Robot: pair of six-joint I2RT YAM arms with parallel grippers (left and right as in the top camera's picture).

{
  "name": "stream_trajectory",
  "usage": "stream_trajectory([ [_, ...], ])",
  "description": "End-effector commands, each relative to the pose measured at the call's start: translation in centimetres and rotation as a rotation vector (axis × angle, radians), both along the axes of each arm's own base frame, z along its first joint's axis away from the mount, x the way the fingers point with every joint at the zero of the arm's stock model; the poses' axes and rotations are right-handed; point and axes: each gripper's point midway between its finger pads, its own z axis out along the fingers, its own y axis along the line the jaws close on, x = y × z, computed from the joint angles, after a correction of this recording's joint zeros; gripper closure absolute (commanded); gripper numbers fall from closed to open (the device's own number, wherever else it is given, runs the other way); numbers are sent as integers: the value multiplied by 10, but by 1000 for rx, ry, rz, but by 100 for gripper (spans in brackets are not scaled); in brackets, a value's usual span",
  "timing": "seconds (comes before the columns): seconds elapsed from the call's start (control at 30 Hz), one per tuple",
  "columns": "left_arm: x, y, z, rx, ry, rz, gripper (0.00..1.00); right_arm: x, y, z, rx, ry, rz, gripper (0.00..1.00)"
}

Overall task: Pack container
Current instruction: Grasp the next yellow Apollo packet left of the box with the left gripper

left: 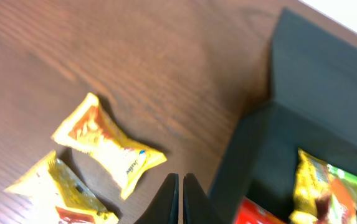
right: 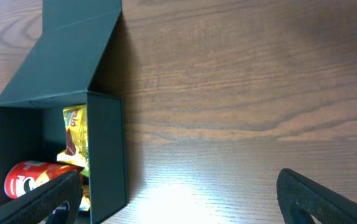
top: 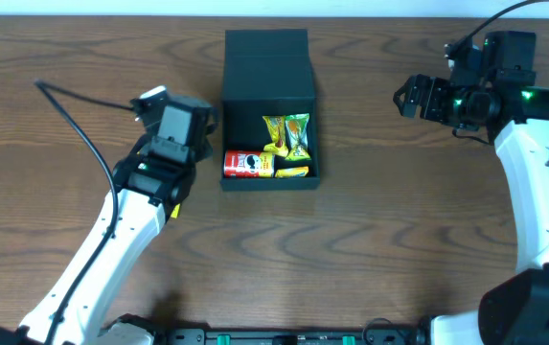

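Note:
The dark container (top: pixel 266 62) stands open at the table's middle, its flap lid laid back. Inside lie a red can (top: pixel 247 164) and several yellow and green snack packets (top: pixel 288 139). My left gripper (left: pixel 179 199) is shut and empty, just left of the container's wall (left: pixel 253 149), above the bare wood. Two yellow packets (left: pixel 106 146) (left: pixel 60 193) lie on the table to its left. In the overhead view the left gripper (top: pixel 209 123) sits beside the container's left wall. My right gripper (right: pixel 184 199) is open and empty, well right of the container (right: pixel 106 149); it also shows in the overhead view (top: pixel 410 96).
A black cable (top: pixel 82 134) runs across the left of the table. The loose packets are hidden under my left arm in the overhead view, except a yellow corner (top: pixel 173 211).

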Motion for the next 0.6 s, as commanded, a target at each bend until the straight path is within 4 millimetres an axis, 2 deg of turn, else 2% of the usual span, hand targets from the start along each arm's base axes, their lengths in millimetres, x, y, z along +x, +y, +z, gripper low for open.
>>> stream_trajectory([
  [0.0,-2,5,-38,-159,39,81,94,0,3,0,-12,-7,20,1],
  [0.07,-3,20,-60,-224,47,189,94,1,3,0,-11,-9,20,1],
  [0.13,-6,29,-73,-243,70,261,94,1,3,0,-11,-9,20,1],
  [0.17,-6,30,-77,-245,77,272,82,1,3,0,-11,-9,20,1],
  [0.2,-4,33,-82,-231,79,286,63,1,3,0,-11,-9,21,1],
  [0.23,-3,36,-86,-213,84,298,60,0,3,0,-11,-8,21,1],
  [0.3,-3,39,-95,-202,97,326,55,0,3,0,-11,-8,21,1],
  [0.57,10,39,-128,-227,116,366,54,1,3,1,-12,-12,21,1],
])
